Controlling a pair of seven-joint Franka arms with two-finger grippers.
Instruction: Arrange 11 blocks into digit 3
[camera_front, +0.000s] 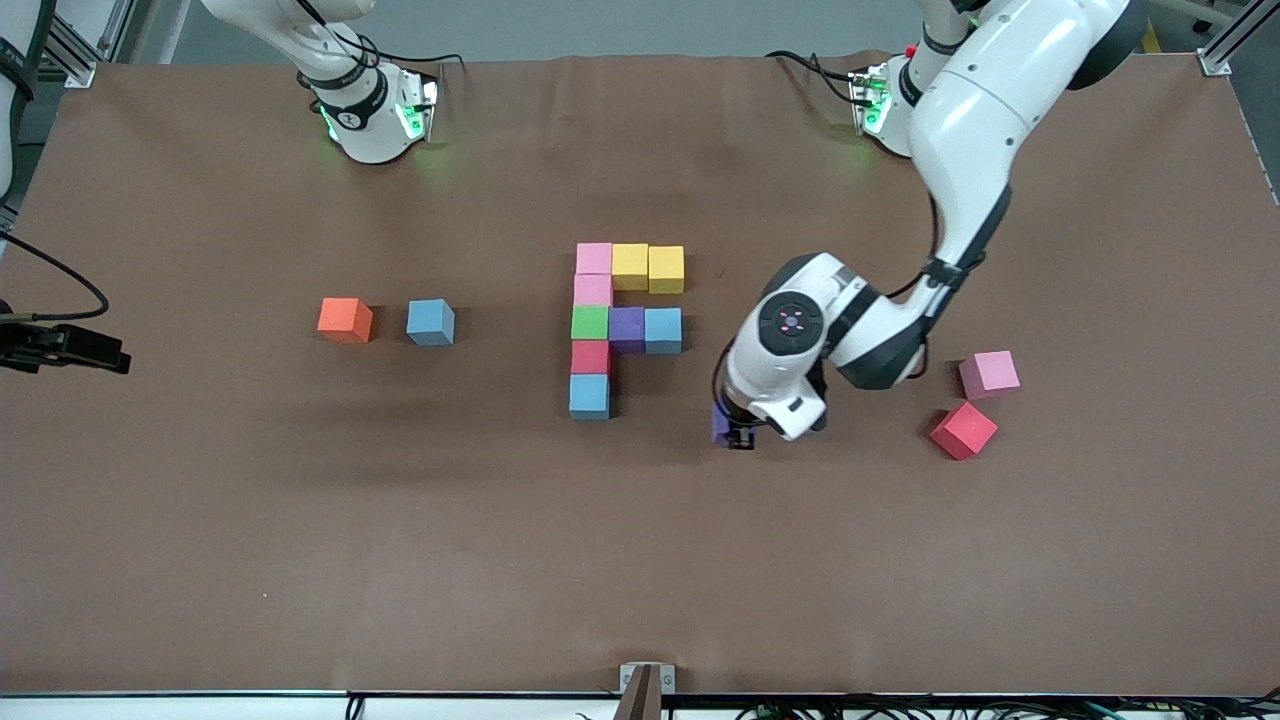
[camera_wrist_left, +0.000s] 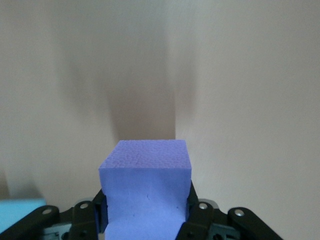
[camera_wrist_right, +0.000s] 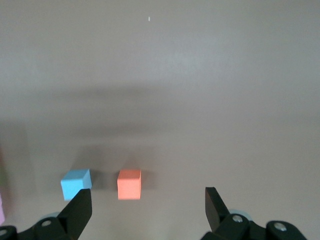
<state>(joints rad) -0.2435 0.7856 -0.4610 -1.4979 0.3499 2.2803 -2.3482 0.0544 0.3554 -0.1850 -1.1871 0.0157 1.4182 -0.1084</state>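
Brown table (camera_front: 300, 550) — left pincer (camera_front: 735, 432) clamped on purple cube (camera_wrist_left: 145, 192), right pincer (camera_wrist_right: 147, 210) wide apart, waiting.

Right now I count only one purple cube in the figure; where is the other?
The left end effector holds the purple cube, low over bare table beside the figure's blue end cube, toward the left arm's end.

We are looking down from high across the tabletop (camera_front: 300, 560) at both bases; each wrist camera is looking closely past its gripper, the right sharing the orange cube (camera_wrist_right: 129, 184) with the front view
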